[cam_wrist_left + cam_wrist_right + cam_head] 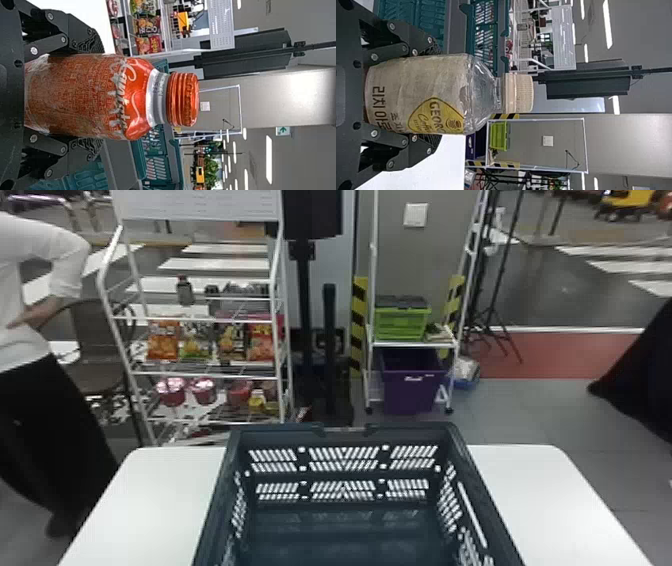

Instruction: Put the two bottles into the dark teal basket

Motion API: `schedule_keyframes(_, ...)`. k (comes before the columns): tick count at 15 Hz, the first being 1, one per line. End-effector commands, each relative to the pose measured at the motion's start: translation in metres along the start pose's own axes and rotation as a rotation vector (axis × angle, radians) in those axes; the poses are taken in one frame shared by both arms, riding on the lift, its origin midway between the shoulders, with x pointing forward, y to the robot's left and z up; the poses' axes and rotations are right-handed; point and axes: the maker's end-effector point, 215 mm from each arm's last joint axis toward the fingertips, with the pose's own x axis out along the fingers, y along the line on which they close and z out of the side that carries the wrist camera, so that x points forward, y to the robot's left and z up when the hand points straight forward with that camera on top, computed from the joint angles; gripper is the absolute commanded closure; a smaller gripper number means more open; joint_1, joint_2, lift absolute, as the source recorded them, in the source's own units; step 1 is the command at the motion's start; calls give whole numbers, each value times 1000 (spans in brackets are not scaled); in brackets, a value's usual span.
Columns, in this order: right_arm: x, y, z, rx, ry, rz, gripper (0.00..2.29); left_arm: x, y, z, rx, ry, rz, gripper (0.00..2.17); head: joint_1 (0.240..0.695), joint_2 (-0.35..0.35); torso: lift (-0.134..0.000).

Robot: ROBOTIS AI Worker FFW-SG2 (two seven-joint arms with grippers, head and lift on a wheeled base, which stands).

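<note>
The dark teal basket [345,515] stands on the white table in the head view, its visible floor bare. In the left wrist view my left gripper [91,97] is shut on a red-orange bottle [87,95] with an orange cap, its two fingers on opposite sides of the body. My right gripper [429,95] in the right wrist view is shut on a clear bottle [419,87] with a pale label, a yellow emblem and a cream cap. Both bottles are upright. Parts of the basket [156,158] show behind the red-orange bottle, and the basket [484,39] also shows behind the pale one.
The white table [545,500] extends to both sides of the basket. Beyond it stand a white rack [200,375] with snack bags and cups, a black stand [328,350], and a shelf with a green crate [402,322] above a purple bin [412,385].
</note>
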Motion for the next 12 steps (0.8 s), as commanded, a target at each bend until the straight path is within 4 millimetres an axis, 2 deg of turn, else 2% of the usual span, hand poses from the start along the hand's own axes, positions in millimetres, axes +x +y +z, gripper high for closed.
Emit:
schedule_keyframes(1,1,2,2,0,-6,2,1804,1,2,3,-6,-3,7,1889,499,0,0)
schedule_keyframes(8,-3,3,8,-15,-24,12,1808,4,10,8,-46,-1,32,1889,499,0,0)
schedule_keyframes(11,-1,4,25,-30,-66,14,1808,3,12,3,-53,9,47,1889,499,0,0)
schedule_keyframes(12,2,5,38,-38,-90,19,1808,4,5,1,-65,12,38,1889,499,0,0)
